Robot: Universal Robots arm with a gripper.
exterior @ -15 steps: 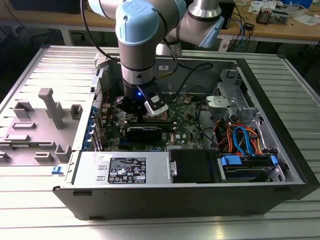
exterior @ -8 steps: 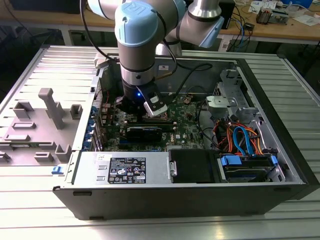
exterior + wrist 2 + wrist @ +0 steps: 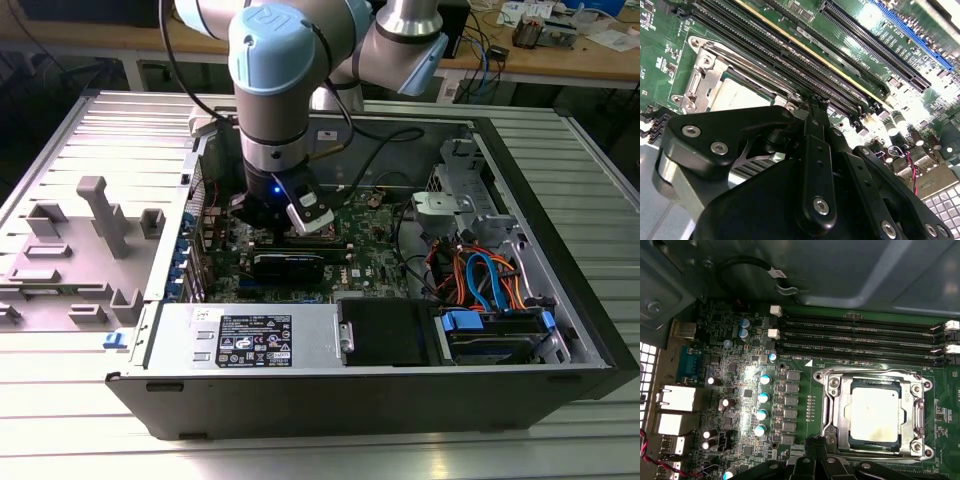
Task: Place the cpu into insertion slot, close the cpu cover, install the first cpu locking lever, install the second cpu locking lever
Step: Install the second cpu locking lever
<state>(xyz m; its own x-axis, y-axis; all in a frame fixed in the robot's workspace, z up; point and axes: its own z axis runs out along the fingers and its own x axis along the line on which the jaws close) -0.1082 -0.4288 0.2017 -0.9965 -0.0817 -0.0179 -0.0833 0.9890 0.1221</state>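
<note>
Inspecting the cpu (image 3: 875, 414), we find it seated in the insertion slot (image 3: 875, 440) under the closed cpu cover (image 3: 837, 412), just ahead of the gripper (image 3: 815, 107), whose fingers (image 3: 817, 165) meet, holding nothing, beside memory slots (image 3: 860, 337).

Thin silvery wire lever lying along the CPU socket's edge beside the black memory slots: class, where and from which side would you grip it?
The thin silvery wire lever is probably best pinched at its bent end by the socket's corner, coming down from above. It lies flat between the silvery metal cover frame and the long black memory slots, which leaves little room from the sides.
</note>
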